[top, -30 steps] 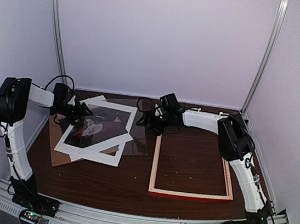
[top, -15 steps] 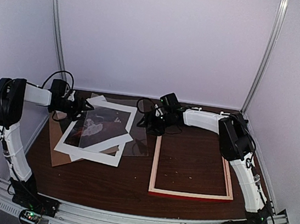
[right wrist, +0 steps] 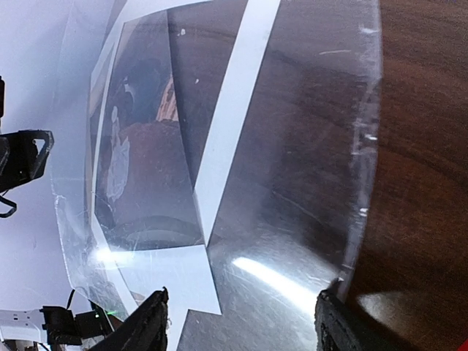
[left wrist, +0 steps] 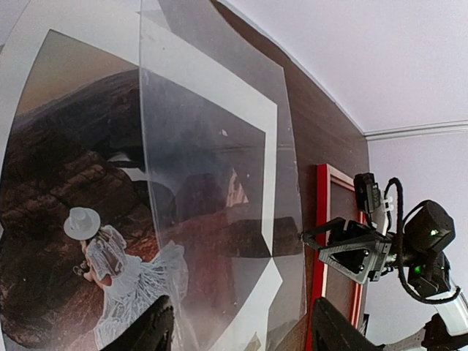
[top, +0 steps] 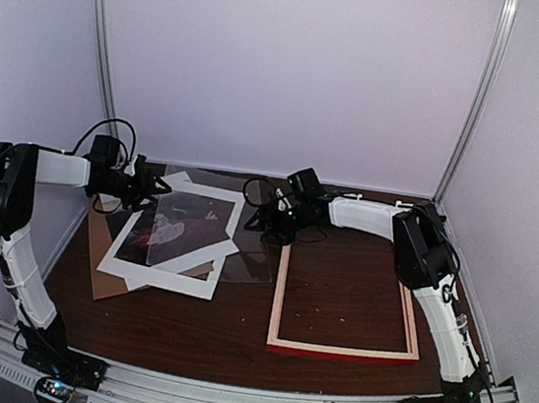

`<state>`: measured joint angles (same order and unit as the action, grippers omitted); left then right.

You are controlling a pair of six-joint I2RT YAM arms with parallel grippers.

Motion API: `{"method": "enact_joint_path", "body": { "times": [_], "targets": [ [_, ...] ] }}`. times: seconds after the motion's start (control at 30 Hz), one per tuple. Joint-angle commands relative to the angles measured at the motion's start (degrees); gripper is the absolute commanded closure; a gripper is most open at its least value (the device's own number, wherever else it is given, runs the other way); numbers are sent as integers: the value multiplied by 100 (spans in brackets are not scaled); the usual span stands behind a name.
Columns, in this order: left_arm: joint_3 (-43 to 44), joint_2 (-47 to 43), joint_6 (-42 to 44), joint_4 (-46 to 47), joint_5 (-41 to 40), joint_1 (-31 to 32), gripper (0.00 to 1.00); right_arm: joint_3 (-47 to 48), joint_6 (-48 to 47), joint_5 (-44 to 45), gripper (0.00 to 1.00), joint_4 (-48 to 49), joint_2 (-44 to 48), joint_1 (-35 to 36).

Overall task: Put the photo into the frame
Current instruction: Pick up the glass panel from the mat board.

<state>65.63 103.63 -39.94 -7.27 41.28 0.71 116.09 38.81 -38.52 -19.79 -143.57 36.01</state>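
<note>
The photo (left wrist: 66, 183), a dark landscape with a figure in white, lies at the left of the table under a white mat (top: 162, 277). A clear sheet (left wrist: 219, 212) lies slanted over both, bowed upward. My left gripper (left wrist: 241, 333) stands open at the sheet's far left end (top: 152, 188), and that end runs between its fingers. My right gripper (right wrist: 241, 325) is open at the sheet's right edge (top: 259, 222), one fingertip (right wrist: 342, 322) against that edge. The frame (top: 339, 350) lies flat at the right with bare table inside it, and its red strip (left wrist: 320, 219) shows beside the sheet.
A brown backing board (top: 101, 277) lies under the mat at the left. The booth's white walls and metal posts (top: 101, 60) stand close round the table. The right arm's gripper body (left wrist: 358, 252) shows in the left wrist view.
My left gripper has risen and narrowed slightly. The clear sheet has slid a little to the right. My right gripper has barely moved.
</note>
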Motion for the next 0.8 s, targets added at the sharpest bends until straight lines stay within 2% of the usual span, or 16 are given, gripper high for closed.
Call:
{"method": "enact_joint_path", "body": {
  "times": [0.0, 0.3, 0.77],
  "targets": [
    [97, -97, 142, -149, 464, 213, 38, -297, -245, -188, 32, -570, -174, 98],
    [126, -129, 138, -129, 520, 225, 43, -291, -519, -428, 32, -596, -184, 66],
    [155, 152, 48, 403, 938, 343, 52, -324, -563, -524, 32, -640, -268, 66]
  ]
}}
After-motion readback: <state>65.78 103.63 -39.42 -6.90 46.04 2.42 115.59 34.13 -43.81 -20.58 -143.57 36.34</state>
